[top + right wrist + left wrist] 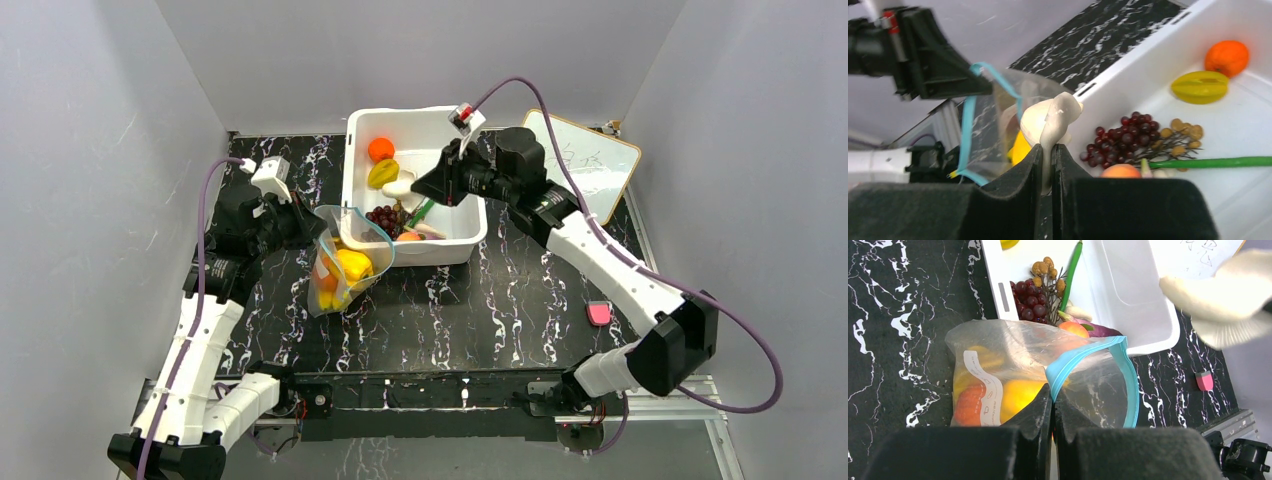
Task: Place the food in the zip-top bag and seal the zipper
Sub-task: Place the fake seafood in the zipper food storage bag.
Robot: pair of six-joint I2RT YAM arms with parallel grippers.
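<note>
Grey walls on three sides, with a black, white-veined counter (520, 300) below and both arm bases along its near edge. Toward the far edge, at mid-width: white rectangular plastic tub (440, 250). Against the tub's near-left corner, standing on the counter: clear flimsy zip-top bag (340, 285), part-filled with yellow and orange toy food, mouth up and gaping. Teal-blue zipper strip (1083, 359) bowed into a loop, not yet pressed together.

At the bag's left lip: left gripper (1052, 395), pinched tight on the plastic and propping the mouth open. Over the tub: right gripper (1048, 152), clamped on the stalk of a white toy mushroom, with the cap jutting past the fingertips toward the bag.

Loose in the tub: dark red grape bunch (1128, 132), long green pod (1208, 162), ridged yellow star fruit (1200, 86), round orange (1226, 56), and one more orange-coloured piece by the near wall.

Probably mid-carry, with several items to go and sealing last. Key relation for the drop: bag mouth to the left of the right gripper and nearer the bases, just past the tub's left wall, with the opening stretched from the left pinch toward the tub. Delivery by the right arm only, the left busy as holder. Likely need: clearing the tub wall, then releasing above the loop rather than onto the strip.
</note>
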